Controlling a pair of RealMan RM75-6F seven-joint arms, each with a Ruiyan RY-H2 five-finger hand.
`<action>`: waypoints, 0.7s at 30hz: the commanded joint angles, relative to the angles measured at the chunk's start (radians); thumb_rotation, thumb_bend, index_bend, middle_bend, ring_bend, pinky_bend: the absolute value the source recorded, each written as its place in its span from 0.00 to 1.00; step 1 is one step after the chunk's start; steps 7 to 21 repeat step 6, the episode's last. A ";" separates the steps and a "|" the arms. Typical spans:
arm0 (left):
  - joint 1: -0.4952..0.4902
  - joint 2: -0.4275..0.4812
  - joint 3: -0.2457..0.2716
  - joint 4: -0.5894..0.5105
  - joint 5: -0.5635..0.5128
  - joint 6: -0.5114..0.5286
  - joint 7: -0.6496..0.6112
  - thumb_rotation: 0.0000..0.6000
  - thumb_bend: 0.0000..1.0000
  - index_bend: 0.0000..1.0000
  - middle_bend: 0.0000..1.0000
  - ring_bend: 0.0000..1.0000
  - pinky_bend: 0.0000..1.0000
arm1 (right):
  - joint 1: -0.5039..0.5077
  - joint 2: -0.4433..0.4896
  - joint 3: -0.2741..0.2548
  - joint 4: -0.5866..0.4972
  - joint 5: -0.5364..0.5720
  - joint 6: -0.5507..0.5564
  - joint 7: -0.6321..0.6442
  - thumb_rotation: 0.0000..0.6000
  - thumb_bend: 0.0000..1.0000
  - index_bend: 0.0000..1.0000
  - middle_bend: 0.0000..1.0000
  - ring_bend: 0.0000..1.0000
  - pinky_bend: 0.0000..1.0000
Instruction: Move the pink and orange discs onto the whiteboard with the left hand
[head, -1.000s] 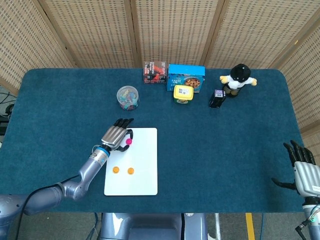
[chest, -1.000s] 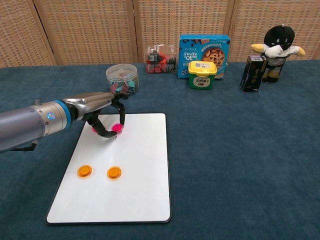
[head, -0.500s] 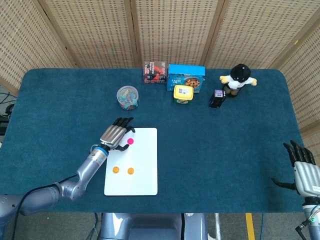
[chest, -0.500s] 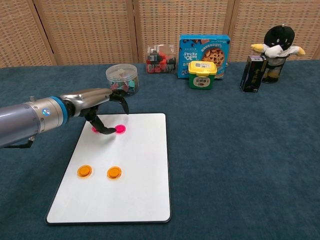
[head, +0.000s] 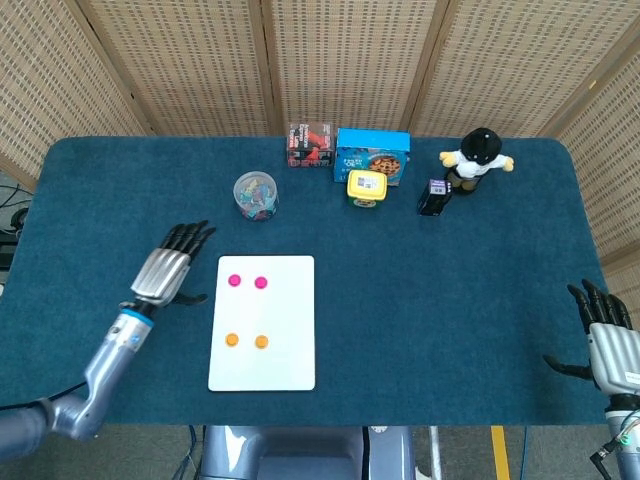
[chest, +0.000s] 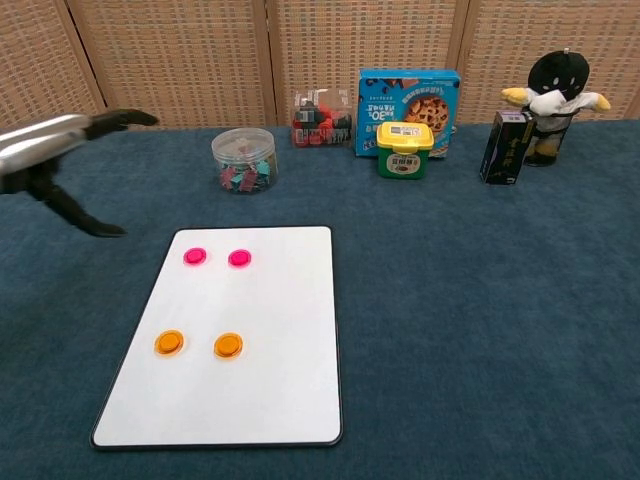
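Head view shows 2 pink discs (head: 247, 282) and 2 orange discs (head: 246, 341) in rows on the flat white whiteboard (head: 285, 345), so the left hand (head: 165, 271) hovers beside it over the blue cloth, fingers apart and holding nothing, its job seemingly done.

Count: 2 flat round pink discs (head: 234, 281) (head: 261, 283), 2 flat round orange discs (head: 231, 340) (head: 261, 342), all four on 1 white rectangular whiteboard (head: 285, 330). 1 clear round plastic tub of coloured clips (head: 255, 194). 1 red-and-black box (head: 311, 144), 1 blue biscuit box (head: 371, 155), 1 yellow-lidded tub (head: 366, 187), 1 small black carton (head: 433, 197), 1 black-and-white plush toy (head: 478, 156). 2 robot hands: left hand (head: 165, 271), right hand (head: 607, 338).
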 joint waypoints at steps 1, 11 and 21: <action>0.137 0.117 0.061 -0.094 0.018 0.144 0.003 1.00 0.00 0.00 0.00 0.00 0.00 | -0.001 -0.004 0.001 0.002 -0.003 0.007 -0.003 1.00 0.00 0.00 0.00 0.00 0.00; 0.250 0.190 0.085 -0.148 -0.018 0.255 0.019 1.00 0.00 0.00 0.00 0.00 0.00 | -0.004 -0.012 0.003 0.009 -0.011 0.021 -0.008 1.00 0.00 0.00 0.00 0.00 0.00; 0.250 0.190 0.085 -0.148 -0.018 0.255 0.019 1.00 0.00 0.00 0.00 0.00 0.00 | -0.004 -0.012 0.003 0.009 -0.011 0.021 -0.008 1.00 0.00 0.00 0.00 0.00 0.00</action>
